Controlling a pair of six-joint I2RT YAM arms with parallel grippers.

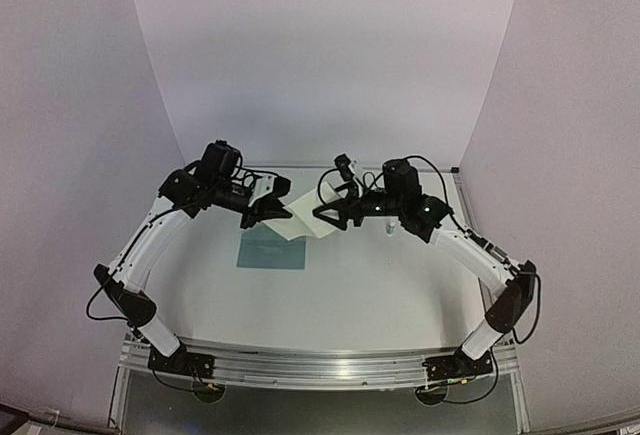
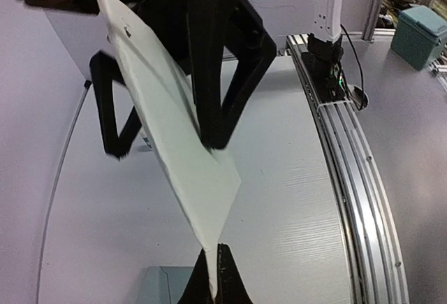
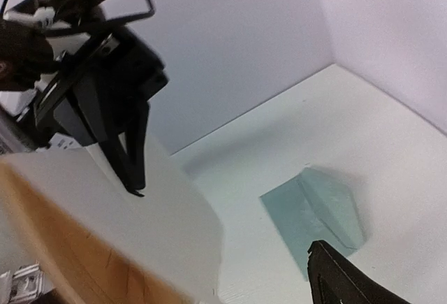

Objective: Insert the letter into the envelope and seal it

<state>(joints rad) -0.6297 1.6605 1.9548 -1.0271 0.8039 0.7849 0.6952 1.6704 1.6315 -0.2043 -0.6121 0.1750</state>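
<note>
The letter (image 1: 296, 217) hangs in the air between the two grippers, its pale back showing from above. My left gripper (image 1: 268, 212) is shut on one corner of it; in the left wrist view the sheet (image 2: 174, 143) runs up from the closed fingertips (image 2: 225, 283). My right gripper (image 1: 328, 213) is open at the sheet's far edge, its black fingers (image 2: 216, 108) straddling it. In the right wrist view the letter (image 3: 126, 227) fills the lower left, its tan side showing, and one finger (image 3: 339, 279) shows at lower right. The teal envelope (image 1: 272, 251) lies flat on the table below, flap open (image 3: 314, 206).
White walls close in the back and both sides. A small greenish object (image 1: 388, 227) stands on the table by the right arm. An aluminium rail (image 2: 349, 178) runs along the near edge. A teal box (image 2: 420, 33) sits off the table.
</note>
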